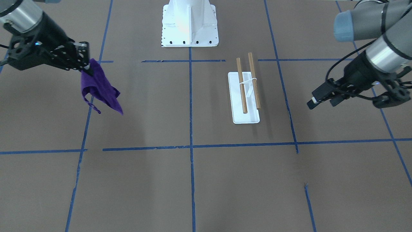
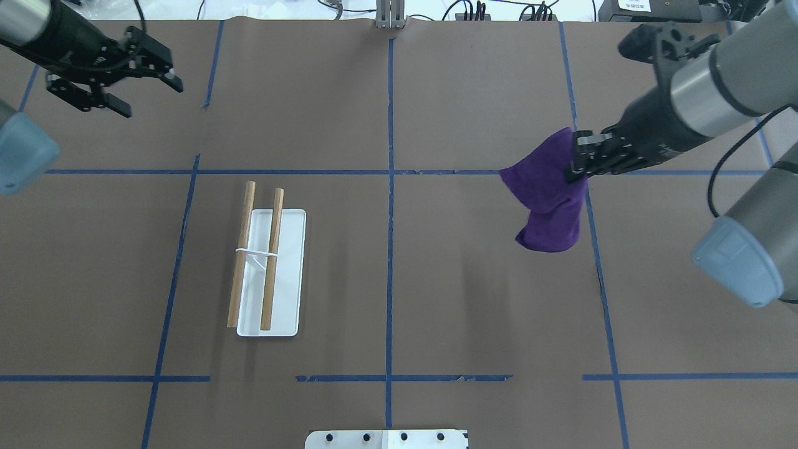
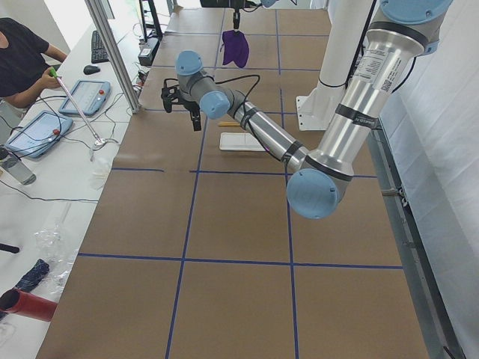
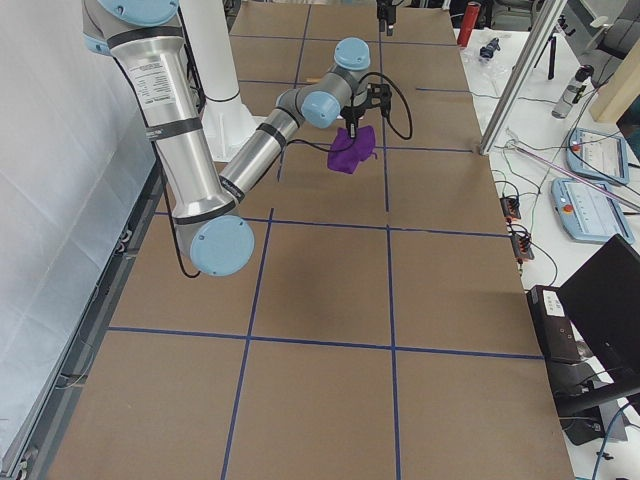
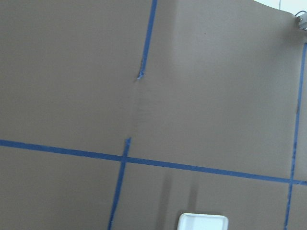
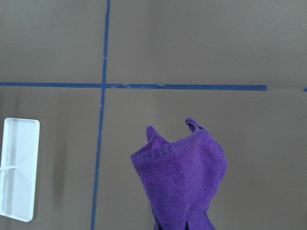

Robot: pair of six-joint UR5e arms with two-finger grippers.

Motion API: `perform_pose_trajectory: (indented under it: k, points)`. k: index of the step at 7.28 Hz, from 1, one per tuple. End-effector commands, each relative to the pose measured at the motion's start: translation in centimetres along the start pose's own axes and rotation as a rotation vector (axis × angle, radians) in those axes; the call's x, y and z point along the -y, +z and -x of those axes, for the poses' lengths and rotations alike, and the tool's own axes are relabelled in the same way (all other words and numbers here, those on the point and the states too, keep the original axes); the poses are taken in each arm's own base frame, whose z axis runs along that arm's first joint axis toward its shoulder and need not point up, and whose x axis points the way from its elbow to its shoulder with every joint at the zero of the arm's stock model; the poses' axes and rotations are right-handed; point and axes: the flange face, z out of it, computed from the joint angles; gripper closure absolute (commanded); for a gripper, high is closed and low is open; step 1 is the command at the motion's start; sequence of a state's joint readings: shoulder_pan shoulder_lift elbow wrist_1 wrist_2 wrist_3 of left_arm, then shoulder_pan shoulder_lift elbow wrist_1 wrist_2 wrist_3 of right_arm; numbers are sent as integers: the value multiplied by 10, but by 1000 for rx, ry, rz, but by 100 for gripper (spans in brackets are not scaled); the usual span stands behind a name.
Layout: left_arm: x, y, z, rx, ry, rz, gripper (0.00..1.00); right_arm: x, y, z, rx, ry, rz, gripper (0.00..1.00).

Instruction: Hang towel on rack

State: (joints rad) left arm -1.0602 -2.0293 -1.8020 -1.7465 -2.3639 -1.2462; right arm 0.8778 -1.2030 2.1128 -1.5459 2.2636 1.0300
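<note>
Dangling from your right gripper (image 2: 576, 169), pinched at its upper edge, the purple towel (image 2: 548, 199) hangs free, well apart from the rack (image 2: 272, 249). Looks soft, light, floppy; an edge hold should suit draping. Your left gripper (image 2: 153, 100) gapes, empty.

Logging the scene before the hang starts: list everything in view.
towel: one, purple, hanging off the table on the robot's right side, pinched at its top
rack: one, two light-brown dowels over a white base plate, on the robot's left half of the table, bare
table: one, brown cover
tape: several blue lines in a grid across the table
pedestal: one, white, at the robot's edge of the table
operator: one, black shirt, at a side bench in the left side view
left hand: one, black, open and empty, over the far left of the table
right hand: one, black, shut on the towel
</note>
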Motion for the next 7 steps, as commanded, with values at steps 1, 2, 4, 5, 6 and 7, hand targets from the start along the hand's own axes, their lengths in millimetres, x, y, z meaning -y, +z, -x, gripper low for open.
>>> perform_pose_trajectory:
  k: [1,2,4,5,6,7]
  points:
    - [-59,38,-94,-37,-120,71,0,-17,25,79,37,-28,-33,100]
    - [-82,48,-118,-45,-178,106,0,-21,31,97,41,-51,-49,100]
    - [-135,83,-152,-31,-250,150,0,-25,44,125,36,-87,-97,100]
    - [-147,94,-169,-26,-271,170,0,-29,47,135,32,-103,-133,100]
    - [-146,109,-191,-9,-322,182,2,-32,47,137,35,-108,-134,100]
    - [-155,119,-203,0,-346,197,3,-34,45,137,38,-109,-135,100]
